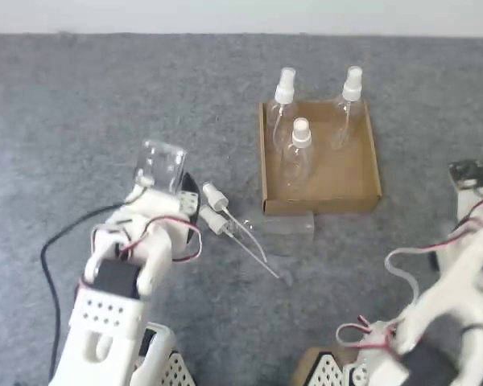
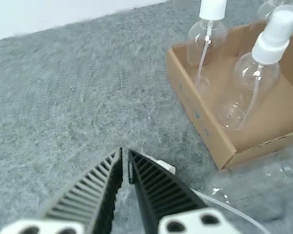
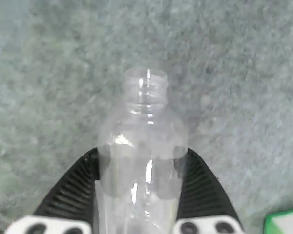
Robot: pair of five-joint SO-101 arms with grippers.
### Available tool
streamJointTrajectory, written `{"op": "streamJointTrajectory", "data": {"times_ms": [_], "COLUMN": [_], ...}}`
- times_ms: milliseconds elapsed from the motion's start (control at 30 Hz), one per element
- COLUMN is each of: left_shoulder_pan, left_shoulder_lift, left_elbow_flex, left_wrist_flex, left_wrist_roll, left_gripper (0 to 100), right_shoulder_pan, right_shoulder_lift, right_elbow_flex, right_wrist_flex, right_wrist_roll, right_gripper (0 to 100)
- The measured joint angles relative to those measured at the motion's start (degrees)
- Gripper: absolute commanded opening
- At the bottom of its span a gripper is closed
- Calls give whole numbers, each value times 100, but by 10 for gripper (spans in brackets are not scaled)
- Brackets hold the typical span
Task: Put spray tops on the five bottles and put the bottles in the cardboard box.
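Three clear bottles with white spray tops [image 1: 298,153] stand in the cardboard box [image 1: 362,185]; two of them [image 2: 254,78] appear in the left wrist view. A fourth clear bottle [image 1: 288,225] lies on the carpet against the box's near wall. Two loose spray tops [image 1: 215,209] with long tubes lie left of it. My left gripper [image 2: 125,157] hovers shut and empty just beside one spray top [image 2: 162,166]. My right gripper [image 3: 141,156] is shut on a topless clear bottle [image 3: 146,122], neck pointing away from the wrist, above bare carpet.
Grey carpet covers the table. The box [image 2: 195,112] has low walls and free floor on its right half. The right arm [image 1: 459,297] stands at the lower right, well clear of the box. A black cable [image 1: 52,249] loops left of the left arm.
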Motion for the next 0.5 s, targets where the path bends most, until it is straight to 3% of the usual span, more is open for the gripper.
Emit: {"op": "streamJointTrajectory", "data": {"times_ms": [133, 267, 500], "left_shoulder_pan": [0, 0, 0], "left_shoulder_lift": [1116, 2004, 2998], "left_elbow_flex": [-659, -844, -905], "left_wrist_flex": [308, 536, 563], "left_wrist_roll": [0, 0, 88], "left_gripper": [18, 103, 141], "right_shoulder_pan": [0, 9, 0], "right_shoulder_lift": [1512, 2866, 3938], "right_elbow_flex": [-1108, -2101, -2927], "right_wrist_flex": [0, 18, 35], "right_wrist_roll": [0, -70, -932], "right_gripper": [19, 84, 109]}}
